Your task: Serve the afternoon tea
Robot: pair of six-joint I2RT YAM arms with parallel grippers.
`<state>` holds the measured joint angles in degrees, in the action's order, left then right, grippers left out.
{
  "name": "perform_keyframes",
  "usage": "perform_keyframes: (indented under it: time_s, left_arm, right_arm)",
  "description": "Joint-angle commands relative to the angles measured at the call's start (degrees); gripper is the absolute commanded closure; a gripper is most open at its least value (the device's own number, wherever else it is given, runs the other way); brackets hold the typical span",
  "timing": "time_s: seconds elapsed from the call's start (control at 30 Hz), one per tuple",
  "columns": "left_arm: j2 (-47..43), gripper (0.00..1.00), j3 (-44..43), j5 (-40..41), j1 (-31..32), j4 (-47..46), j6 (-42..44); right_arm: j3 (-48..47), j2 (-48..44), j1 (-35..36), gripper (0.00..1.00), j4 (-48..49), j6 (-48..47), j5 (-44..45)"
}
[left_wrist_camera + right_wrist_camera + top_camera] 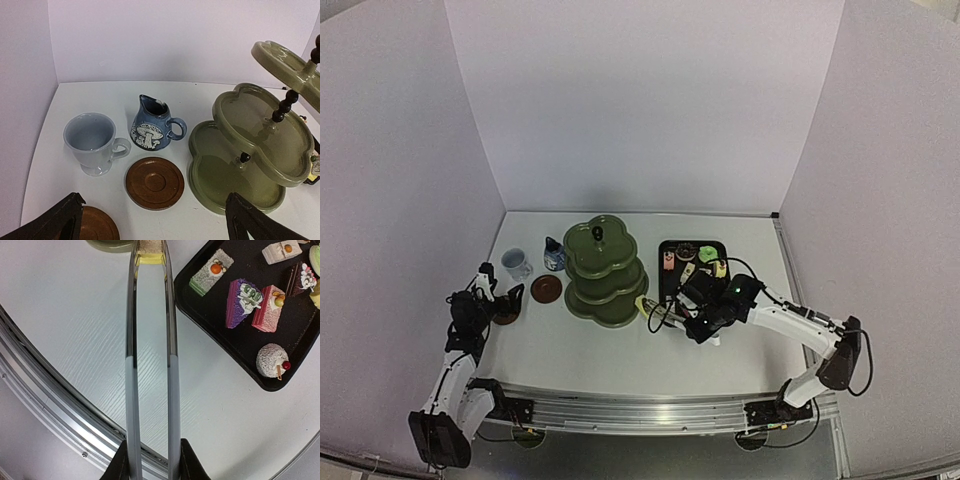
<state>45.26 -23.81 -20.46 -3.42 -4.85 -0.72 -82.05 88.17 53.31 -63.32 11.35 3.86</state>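
The dark green three-tier stand [605, 270] [235, 165] rises mid-table with bare tiers. Left of it are the pale blue-grey mug [516, 263] [92, 142], the blue-and-white pot [554, 255] [152, 129] and a brown coaster [546, 289] [154, 182]. A second coaster [97, 226] lies by my left gripper [505, 300] [154, 200], which is open and holds nothing. My right gripper [698, 322] [150, 465] is shut on metal tongs [150, 365]. The tong tips pinch a yellow cake [150, 255] [645, 304] close to the stand's bottom tier. Several more cakes [245, 297] lie on the black tray [665, 275] [220, 337].
White walls close in the table at the back and both sides. The metal rail [50, 390] [630, 410] runs along the near edge, just below the tongs. The tray sits right of the stand, beside my right arm.
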Motion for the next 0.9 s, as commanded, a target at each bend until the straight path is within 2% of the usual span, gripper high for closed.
perform_keyframes:
  time_s: [0.0, 0.37, 0.67, 0.87]
  left_arm:
    - [-2.3, 0.0, 4.4, 1.6, 0.2, -6.8, -2.7]
    - [-3.7, 0.0, 7.3, -0.5, 0.1, -7.1, -2.8]
    - [-3.9, 0.0, 7.5, -2.1, 0.2, -7.0, -2.8]
    - [-4.4, 0.0, 7.2, -2.4, 0.1, -5.9, -2.3]
  right_arm:
    - [2.5, -1.2, 1.8, 1.0, 7.6, -2.3, 1.4]
    - [2.5, 3.4, 2.6, 1.0, 16.0, -5.4, 4.4]
    - [-3.7, 11.5, 2.6, 1.0, 16.8, -6.4, 6.1]
    - [-5.2, 13.8, 2.6, 1.0, 17.3, -6.5, 7.4]
